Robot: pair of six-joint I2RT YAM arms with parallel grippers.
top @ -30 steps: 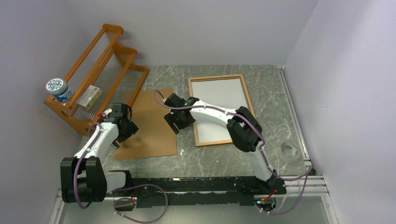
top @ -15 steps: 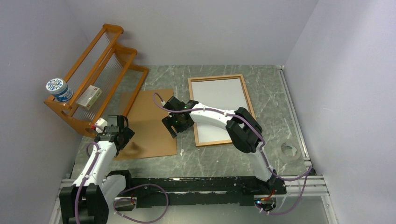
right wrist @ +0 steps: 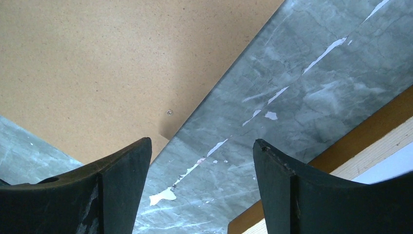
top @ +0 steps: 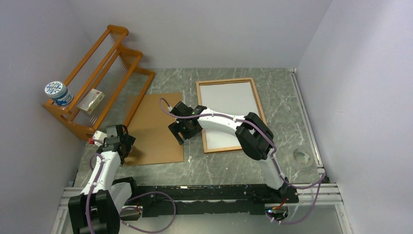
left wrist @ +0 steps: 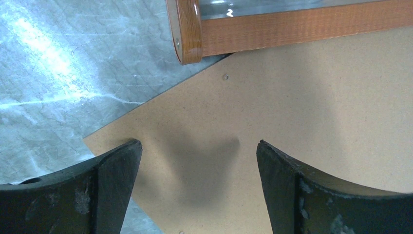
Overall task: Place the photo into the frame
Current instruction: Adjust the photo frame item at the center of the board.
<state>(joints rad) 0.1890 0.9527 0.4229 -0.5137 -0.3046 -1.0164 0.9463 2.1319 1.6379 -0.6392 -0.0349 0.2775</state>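
The frame (top: pixel 259 105) lies flat right of centre, a thin orange-brown rectangle around a plain white surface. Its inner edge shows in the right wrist view (right wrist: pixel 370 129). No plant picture shows anywhere, so the photo is hidden or face down. The brown backing board (top: pixel 158 126) lies to the frame's left. My left gripper (top: pixel 122 142) is open and empty above the board's near left corner (left wrist: pixel 292 107). My right gripper (top: pixel 182 129) is open and empty over the strip of table between the board (right wrist: pixel 87 58) and the frame.
An orange wooden shelf rack (top: pixel 104 68) stands at the back left with a white tub (top: pixel 54 91) and a small box (top: pixel 92 101) on it. Its foot (left wrist: pixel 190 34) overlaps the board's edge. A clear tape roll (top: pixel 302 157) lies at the near right.
My left arm has drawn back toward the near left, its gripper now over the board's near left corner. My right gripper has shifted slightly toward the near side. Both stay open.
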